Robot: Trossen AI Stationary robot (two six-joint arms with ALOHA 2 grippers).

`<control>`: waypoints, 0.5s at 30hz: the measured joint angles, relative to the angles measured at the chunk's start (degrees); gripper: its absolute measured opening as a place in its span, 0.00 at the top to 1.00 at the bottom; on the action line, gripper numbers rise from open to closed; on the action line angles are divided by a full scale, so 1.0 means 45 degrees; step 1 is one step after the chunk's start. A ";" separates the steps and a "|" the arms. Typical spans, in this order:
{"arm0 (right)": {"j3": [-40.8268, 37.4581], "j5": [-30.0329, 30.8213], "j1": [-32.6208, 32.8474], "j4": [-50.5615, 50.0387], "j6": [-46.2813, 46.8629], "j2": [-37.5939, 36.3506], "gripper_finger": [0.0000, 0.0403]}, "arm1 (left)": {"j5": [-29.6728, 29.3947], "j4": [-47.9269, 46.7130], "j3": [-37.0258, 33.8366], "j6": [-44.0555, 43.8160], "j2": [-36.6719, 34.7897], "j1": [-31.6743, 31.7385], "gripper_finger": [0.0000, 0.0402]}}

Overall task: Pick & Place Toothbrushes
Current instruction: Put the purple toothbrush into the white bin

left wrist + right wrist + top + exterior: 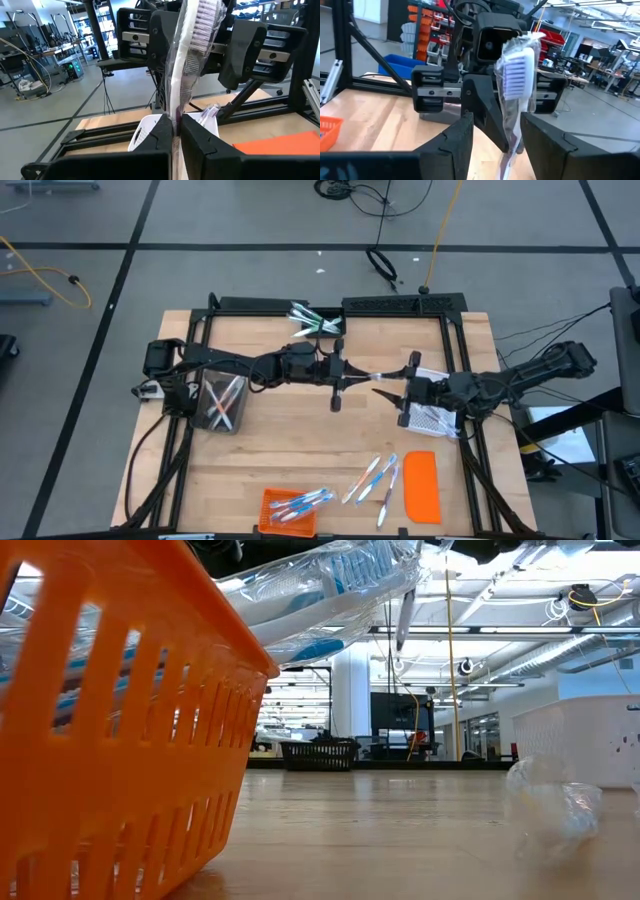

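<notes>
High view shows the left hand near the tabletop's centre, pinched shut on one end of a wrapped toothbrush that stretches toward 3 o'clock. In the left wrist view its fingers press together on the clear wrapper, and the brush head with pale purple bristles stands up in front of the other arm. The right hand faces it from 3 o'clock; in the right wrist view its fingers stand apart on either side of the same toothbrush, whether they touch it cannot be told.

Just under the right arm, toward 3 o'clock, lies a white mesh basket. A clear bin at 9 o'clock beneath the left arm holds a few toothbrushes. More packaged toothbrushes lie at 12 o'clock by the black frame. At 6 o'clock an orange basket holds several blue-accented toothbrushes; just beside it, toward 5 o'clock, loose toothbrushes lie on the bare wooden tabletop, with a flat orange lid just right of them. Low view looks past the orange basket, wrapped brushes sticking out above its rim.
</notes>
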 joint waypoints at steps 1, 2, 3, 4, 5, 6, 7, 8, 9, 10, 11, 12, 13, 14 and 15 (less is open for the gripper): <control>0.0000 0.0011 -0.0090 0.0028 0.0000 0.0059 0.61 | 0.0000 -0.0005 0.0000 0.0000 0.0000 0.0003 0.98; 0.0000 0.0034 -0.0184 0.0031 0.0006 0.0115 0.61 | 0.0000 -0.0025 0.0000 0.0000 -0.0005 0.0011 0.99; 0.0000 0.0072 -0.0280 0.0022 0.0042 0.0165 0.61 | 0.0000 -0.0047 0.0000 0.0000 0.0000 0.0015 0.99; 0.0000 0.0069 -0.0376 0.0021 0.0063 0.0210 0.61 | 0.0002 -0.0055 0.0000 0.0000 -0.0001 0.0004 0.98; 0.0000 0.0059 -0.0452 0.0022 0.0067 0.0251 0.61 | -0.0005 -0.0072 0.0000 -0.0005 0.0000 -0.0010 0.97; 0.0000 0.0050 -0.0503 0.0017 0.0062 0.0264 0.61 | 0.0002 -0.0089 0.0000 -0.0003 0.0000 -0.0016 0.96; 0.0000 0.0031 -0.0547 0.0008 0.0048 0.0259 0.61 | 0.0004 -0.0089 0.0000 -0.0004 0.0000 -0.0026 0.96; 0.0000 0.0022 -0.0577 0.0021 0.0041 0.0220 0.61 | 0.0000 -0.0091 0.0000 0.0000 0.0000 -0.0029 0.96; 0.0000 0.0021 -0.0615 0.0075 0.0029 0.0195 0.61 | -0.0005 -0.0103 0.0000 0.0000 0.0000 -0.0029 0.96; 0.0000 0.0026 -0.0633 0.0176 0.0018 0.0191 0.61 | 0.0000 -0.0122 0.0000 0.0000 0.0000 -0.0024 0.97; 0.0000 0.0023 -0.0654 0.0281 0.0014 0.0191 0.61 | 0.0000 -0.0153 0.0000 0.0007 -0.0002 -0.0024 0.98; -0.0003 -0.0006 -0.0694 0.0389 0.0009 0.0196 0.62 | 0.0000 -0.0167 0.0000 0.0044 -0.0005 -0.0029 0.98; -0.0010 -0.0013 -0.0722 0.0569 0.0005 0.0199 0.62 | 0.0043 -0.0227 0.0000 0.0057 -0.0005 -0.0029 0.99; -0.0005 -0.0018 -0.0755 0.0717 0.0004 0.0218 0.62 | 0.0077 -0.0278 0.0000 0.0050 -0.0001 -0.0042 0.98; -0.0005 -0.0067 -0.0799 0.0785 0.0005 0.0281 0.62 | 0.0075 -0.0282 0.0000 0.0039 -0.0001 -0.0048 0.98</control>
